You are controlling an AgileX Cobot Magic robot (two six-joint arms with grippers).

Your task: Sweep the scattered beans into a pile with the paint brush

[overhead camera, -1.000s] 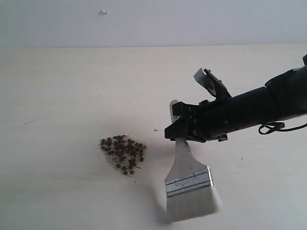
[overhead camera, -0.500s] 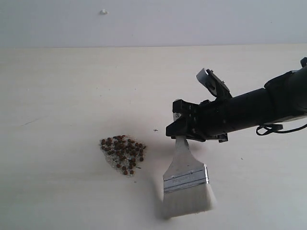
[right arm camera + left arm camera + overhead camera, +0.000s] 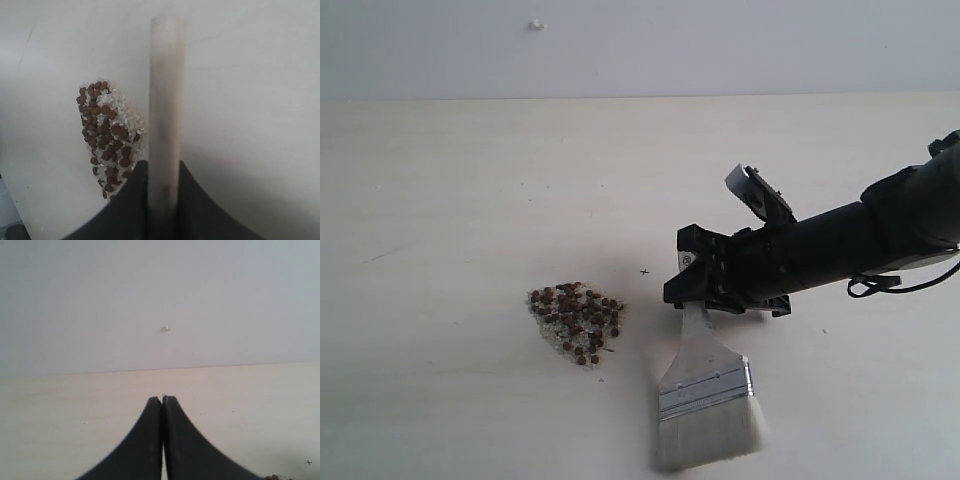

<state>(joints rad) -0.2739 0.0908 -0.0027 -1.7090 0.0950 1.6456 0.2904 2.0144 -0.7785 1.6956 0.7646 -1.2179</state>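
Brush (image 3: 707,398) sits nearest you, bristles low, beside the beans (image 3: 575,321) and apart from them. The beans lie bunched on the table (image 3: 460,200). Your right gripper (image 3: 692,292) is clamped on the brush handle. Your left gripper (image 3: 162,401) has its jaws pressed together, empty.

On my screen a pale cream table (image 3: 460,180) with faint wood grain fills most of the exterior view, and behind it stands a plain light grey wall (image 3: 740,50). I see a small white speck (image 3: 536,24) high on that wall. On the tabletop I make out a tiny black cross mark (image 3: 644,271) near the middle and a faint dark scratch (image 3: 382,255) towards the left edge.
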